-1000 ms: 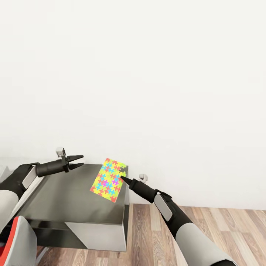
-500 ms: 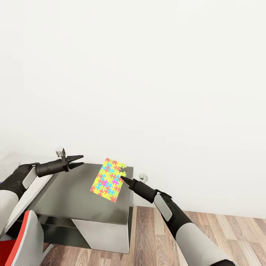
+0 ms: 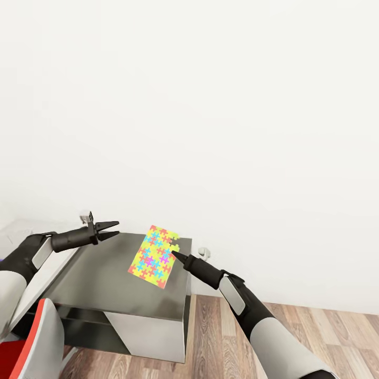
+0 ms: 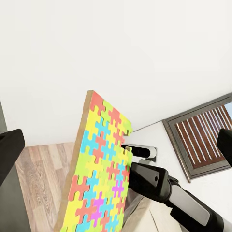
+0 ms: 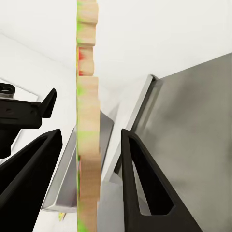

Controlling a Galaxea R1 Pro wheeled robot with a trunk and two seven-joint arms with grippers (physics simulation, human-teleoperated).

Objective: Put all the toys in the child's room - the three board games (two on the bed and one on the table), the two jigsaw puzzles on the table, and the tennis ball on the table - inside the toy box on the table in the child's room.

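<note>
A jigsaw puzzle [image 3: 154, 256], a thin flat rectangle of yellow, green, pink and blue pieces, hangs tilted in the air over the table's dark-grey-topped section [image 3: 105, 287]. My right gripper [image 3: 175, 256] is shut on its right edge. In the right wrist view the puzzle's pale edge [image 5: 88, 145] runs between the two black fingers [image 5: 145, 179]. The left wrist view shows the puzzle's printed face [image 4: 99, 169] with my right arm [image 4: 159, 186] behind it. My left gripper [image 3: 115, 230] is open and empty, above the table's far left side. The toy box is out of view.
A white wall rises directly behind the table. Wooden floor [image 3: 295, 331] lies to the right of the table's end. A red and grey chair [image 3: 26, 347] stands at the lower left, close to my left arm.
The whole view has shifted a little, so the table sits further right in the picture. Both arms and the puzzle keep the same pose.
</note>
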